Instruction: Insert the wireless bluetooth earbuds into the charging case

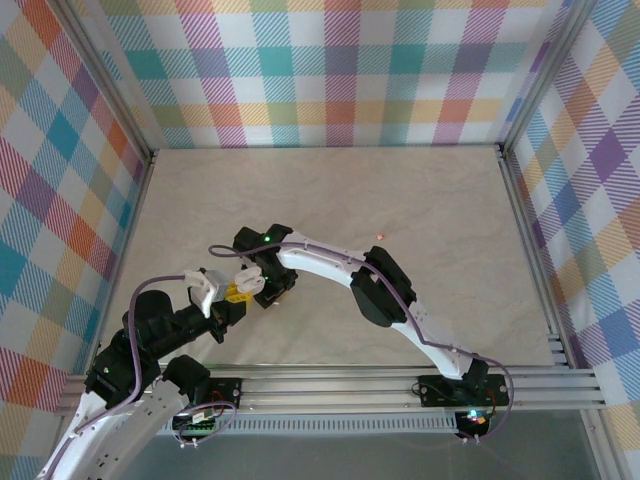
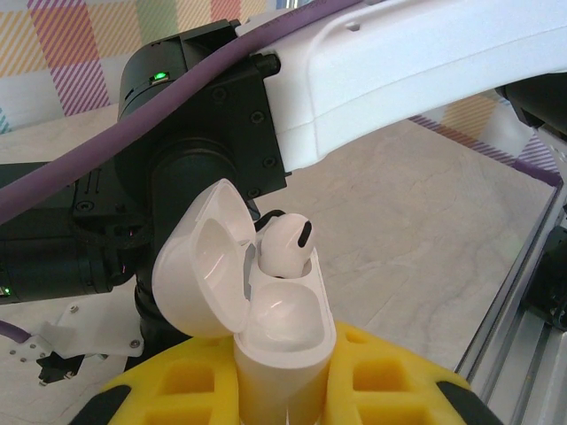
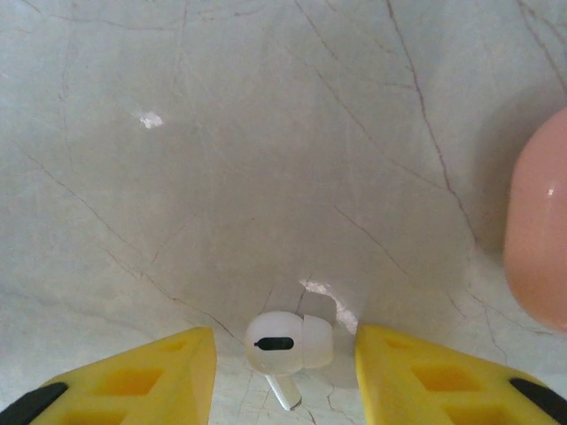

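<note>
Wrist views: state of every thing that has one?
charging case: lid open, upright in the grip.
seated earbud: in the case, head above the rim.
left gripper: shut on charging case.
loose earbud: lying on the table, untouched.
right gripper: open, fingers either side of loose earbud.
pink case: cut off at the frame edge, lid unclear.

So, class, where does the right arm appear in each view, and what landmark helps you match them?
Top external: the right arm arches from the bottom-right base to centre-left.
Left wrist: its white link crosses the top, black wrist upper left.
Right wrist: its yellow fingers sit in the bottom corners.
Landmark: the green light on its wrist, in the top and left wrist views.
</note>
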Controlling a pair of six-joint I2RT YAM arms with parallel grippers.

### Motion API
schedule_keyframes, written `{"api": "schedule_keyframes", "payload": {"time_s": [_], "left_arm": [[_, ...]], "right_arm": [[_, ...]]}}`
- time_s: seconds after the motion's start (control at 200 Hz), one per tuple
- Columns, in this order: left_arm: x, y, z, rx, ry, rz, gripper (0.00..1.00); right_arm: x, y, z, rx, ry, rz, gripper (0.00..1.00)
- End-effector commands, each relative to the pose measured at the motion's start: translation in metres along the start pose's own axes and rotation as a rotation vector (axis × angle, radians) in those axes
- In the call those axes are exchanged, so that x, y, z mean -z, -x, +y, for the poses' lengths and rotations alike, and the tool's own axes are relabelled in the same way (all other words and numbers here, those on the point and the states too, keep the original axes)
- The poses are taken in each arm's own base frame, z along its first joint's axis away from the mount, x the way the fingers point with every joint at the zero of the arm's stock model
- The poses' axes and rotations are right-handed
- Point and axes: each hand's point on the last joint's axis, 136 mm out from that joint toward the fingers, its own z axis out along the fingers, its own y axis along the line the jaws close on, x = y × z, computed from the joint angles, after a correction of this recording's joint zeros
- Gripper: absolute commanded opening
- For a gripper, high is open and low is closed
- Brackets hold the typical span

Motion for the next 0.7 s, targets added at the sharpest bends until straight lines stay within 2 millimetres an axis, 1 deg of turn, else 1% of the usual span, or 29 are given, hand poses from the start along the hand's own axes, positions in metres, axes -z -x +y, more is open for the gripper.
{"api": "schedule_keyframes", "payload": {"time_s": [0.0, 0.15, 0.265, 0.53, 0.695], "left_arm": [[0.0, 0.006, -0.003, -0.006, -0.014, -0.038, 0.0], [-0.002, 0.009, -0.003, -0.004, -0.021, -0.046, 0.0], [-0.002, 0.01, -0.003, -0.006, -0.021, -0.045, 0.0], [-0.002, 0.011, -0.006, -0.001, -0.035, -0.051, 0.0], [-0.002, 0.01, -0.007, 0.008, -0.041, -0.046, 0.0]], "right_arm": [[-0.008, -0.01, -0.004, -0.005, -0.039, 0.06, 0.46], [-0.011, -0.009, -0.005, -0.034, -0.047, 0.068, 0.45], [-0.012, -0.01, -0.007, -0.051, -0.054, 0.075, 0.42], [-0.009, -0.018, -0.019, -0.108, -0.124, 0.088, 0.41], [-0.006, -0.023, -0.033, -0.169, -0.151, 0.074, 0.4]]}}
